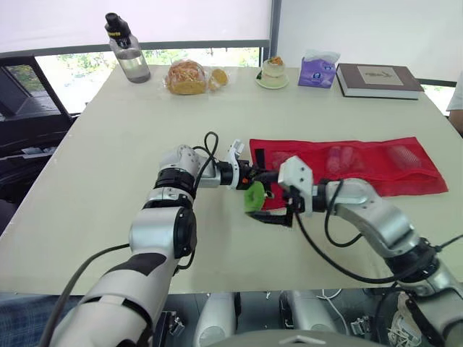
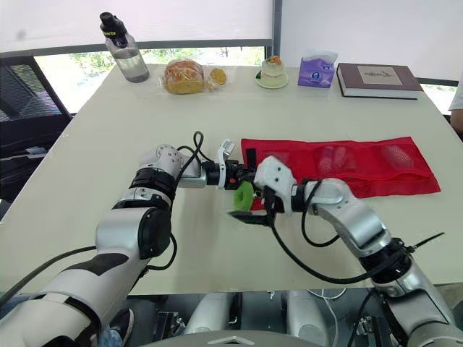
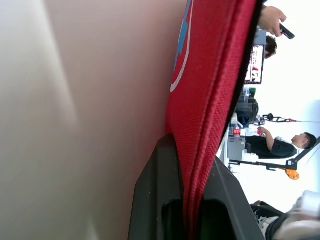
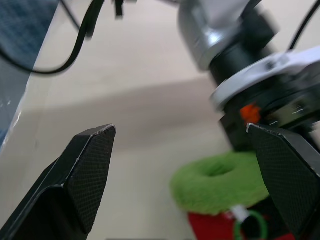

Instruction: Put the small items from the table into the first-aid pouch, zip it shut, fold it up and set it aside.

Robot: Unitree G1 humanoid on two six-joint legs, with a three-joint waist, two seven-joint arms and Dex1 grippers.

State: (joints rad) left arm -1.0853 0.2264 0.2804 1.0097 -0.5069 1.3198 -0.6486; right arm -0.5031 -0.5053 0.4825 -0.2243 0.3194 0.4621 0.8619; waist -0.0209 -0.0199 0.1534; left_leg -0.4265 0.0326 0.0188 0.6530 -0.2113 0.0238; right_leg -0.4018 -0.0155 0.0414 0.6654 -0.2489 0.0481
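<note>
The fingers of my left gripper are clamped tight on the edge of the red first-aid pouch, with the fabric pinched between them. The fingers of my right gripper stand wide apart and hold nothing. A fuzzy green ring hangs upright just ahead of them, beside the pouch end my left fingers grip.

My left wrist view shows a white arc and a blue stripe printed on the pouch close to the fingers, too partial to read, and people past its edge. The head views show the pouch lying flat and unfolded, stretching away from my left fingers. Its mesh pockets hold pale things I cannot make out.

Well beyond both grippers stand a black-capped bottle, bagged bread, a cup on a saucer, a purple tissue box and a book, its cover mark too small to read.
</note>
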